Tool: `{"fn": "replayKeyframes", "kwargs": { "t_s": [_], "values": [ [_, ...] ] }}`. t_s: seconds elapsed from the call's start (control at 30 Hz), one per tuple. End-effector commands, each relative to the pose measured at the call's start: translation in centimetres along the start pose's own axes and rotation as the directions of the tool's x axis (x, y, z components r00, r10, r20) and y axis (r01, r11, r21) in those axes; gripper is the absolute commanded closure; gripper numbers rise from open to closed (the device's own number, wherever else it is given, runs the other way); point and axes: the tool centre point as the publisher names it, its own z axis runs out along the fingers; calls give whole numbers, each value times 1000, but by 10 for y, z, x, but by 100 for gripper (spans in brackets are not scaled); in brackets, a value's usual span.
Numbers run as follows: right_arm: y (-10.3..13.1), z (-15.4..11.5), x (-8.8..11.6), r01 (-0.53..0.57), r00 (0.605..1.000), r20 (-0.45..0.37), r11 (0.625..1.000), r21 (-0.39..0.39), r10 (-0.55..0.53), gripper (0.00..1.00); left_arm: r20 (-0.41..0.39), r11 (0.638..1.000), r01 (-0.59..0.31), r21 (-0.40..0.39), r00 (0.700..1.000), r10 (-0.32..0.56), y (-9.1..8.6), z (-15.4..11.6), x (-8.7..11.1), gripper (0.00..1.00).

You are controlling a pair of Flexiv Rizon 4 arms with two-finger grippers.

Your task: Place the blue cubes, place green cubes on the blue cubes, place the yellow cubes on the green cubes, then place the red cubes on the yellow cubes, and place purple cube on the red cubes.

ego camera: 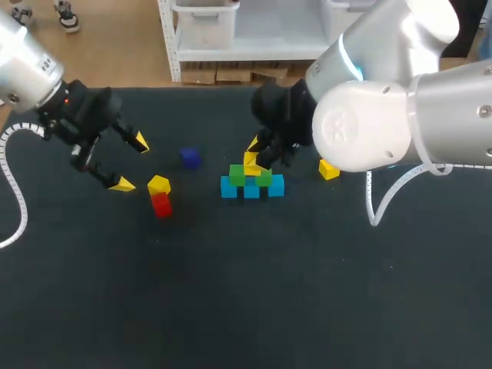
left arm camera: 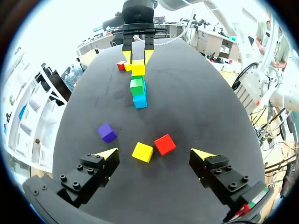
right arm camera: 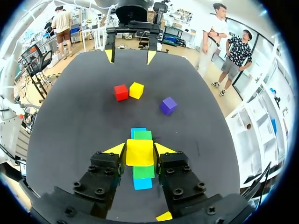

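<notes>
Right fingers point(right arm camera: 117, 149) tight around yellow cube point(right arm camera: 139, 152)

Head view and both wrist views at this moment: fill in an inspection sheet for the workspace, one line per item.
Surface: dark table.
Job's things: blue cubes in a row with green cubes on them; loose yellow cube next to a red cube; purple cube on its own; another yellow cube by the right arm.
Clutter: nothing seen.
Grippers: left gripper open, near the loose pair; right gripper shut on a held yellow cube above the green cubes.
Cables: white coiled cable at the left arm; white cable loop under the right arm.
Surroundings: nothing seen reaching over the table.
</notes>
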Motion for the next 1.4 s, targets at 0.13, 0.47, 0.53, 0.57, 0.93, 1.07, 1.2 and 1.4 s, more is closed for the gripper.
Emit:
{"fn": "replayKeyframes", "kwargs": {
  "t_s": [0.13,0.47,0.53,0.57,0.93,1.07,1.2,1.4],
  "values": [
    [-4,4,-2,2,1000,-3,1000,-5,-2,100,4,1000,-4,-3,1000,4,-1,0,1,0],
    [-6,6,-1,0,1000,-8,1000,-6,0,100,4,1000,-4,-3,1000,4,-1,0,1,0],
    [-7,6,-1,-2,1000,-9,1000,-6,2,100,4,1000,-4,-3,1000,4,-1,0,1,0],
    [-7,6,-1,-2,1000,-10,1000,-6,2,100,4,1000,-4,-3,1000,4,-1,0,1,0],
    [-9,8,1,-4,1000,-19,1000,-9,4,100,4,1000,-4,-3,1000,4,-1,0,1,0],
    [-10,9,1,-4,1000,-20,1000,-11,4,100,4,1000,-4,-3,1000,4,-1,0,1,0],
    [-10,9,1,-4,1000,-22,1000,-12,3,100,4,1000,-4,-3,1000,4,-1,0,1,0],
    [-10,10,1,-7,1000,-24,1000,-14,6,81,4,1000,-4,-3,1000,4,-1,0,1,0]
  ]
}}
